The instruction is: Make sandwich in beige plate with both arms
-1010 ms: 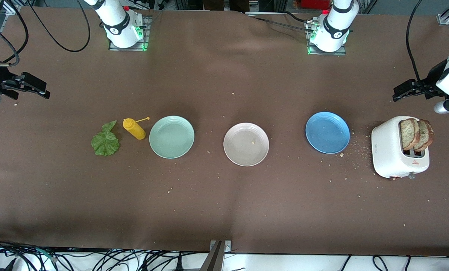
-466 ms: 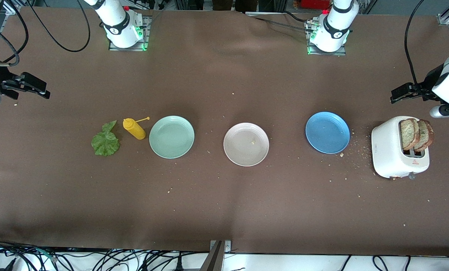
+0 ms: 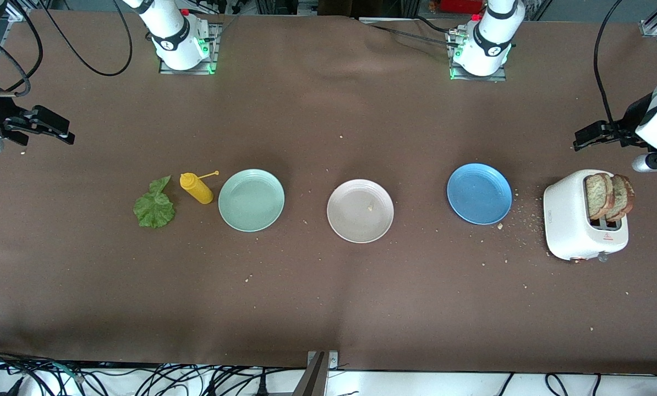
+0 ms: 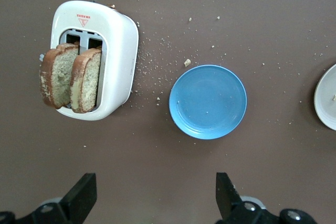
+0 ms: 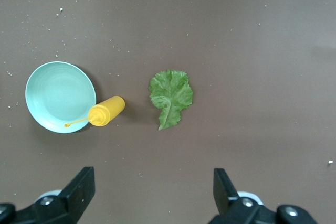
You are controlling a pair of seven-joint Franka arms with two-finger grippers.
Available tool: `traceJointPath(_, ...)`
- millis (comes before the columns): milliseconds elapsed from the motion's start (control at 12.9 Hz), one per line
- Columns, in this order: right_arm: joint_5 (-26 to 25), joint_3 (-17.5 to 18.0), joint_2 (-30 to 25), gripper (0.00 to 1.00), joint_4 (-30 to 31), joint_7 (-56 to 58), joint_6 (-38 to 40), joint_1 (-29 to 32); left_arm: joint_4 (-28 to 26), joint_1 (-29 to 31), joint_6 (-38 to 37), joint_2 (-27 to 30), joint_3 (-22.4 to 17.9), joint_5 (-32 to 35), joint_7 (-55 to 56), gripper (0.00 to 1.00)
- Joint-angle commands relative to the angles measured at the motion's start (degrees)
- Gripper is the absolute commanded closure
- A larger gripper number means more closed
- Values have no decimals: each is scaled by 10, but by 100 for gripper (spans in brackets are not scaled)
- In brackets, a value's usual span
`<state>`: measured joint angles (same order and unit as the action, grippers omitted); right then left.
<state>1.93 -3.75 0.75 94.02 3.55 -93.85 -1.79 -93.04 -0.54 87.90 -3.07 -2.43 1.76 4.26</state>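
Front view, running from the right arm's end: your right gripper (image 3: 67,136) hangs jaws open over bare desk, unmoved; one lettuce leaf (image 3: 154,206), one mustard bottle (image 3: 197,188), then three plates, the empty beige plate (image 3: 360,210) in the middle; one toaster (image 3: 581,220) holds two toast slices (image 3: 609,195). Your left gripper (image 3: 581,140), open, has only wobbled above it, so assembly hasn't started.

You have three plates on the table: one mint-green plate (image 3: 251,199), one beige plate (image 3: 360,210) and one blue plate (image 3: 478,193). You have two slices of toast (image 3: 609,196) standing in one white toaster (image 3: 573,225), one lettuce leaf (image 3: 153,207) and one yellow squeeze bottle (image 3: 197,188). You also have two arms, each with one gripper: the left gripper (image 3: 587,136) and the right gripper (image 3: 59,131).
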Motion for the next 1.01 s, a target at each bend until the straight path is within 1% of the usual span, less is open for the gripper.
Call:
traceJointPath(0,3,4,-5,0,-2,1,0,0,12,6,-14,-8,5,-3,-9,0)
traceJointPath(155,2,7,-5,0,-2,1,0,-1,11,6,-14,-9,5,-17,-10,0)
traceJointPath(932,1,4,-5,0,-2,2,0,1,9,7,-14,-15,5,-18,-11,0)
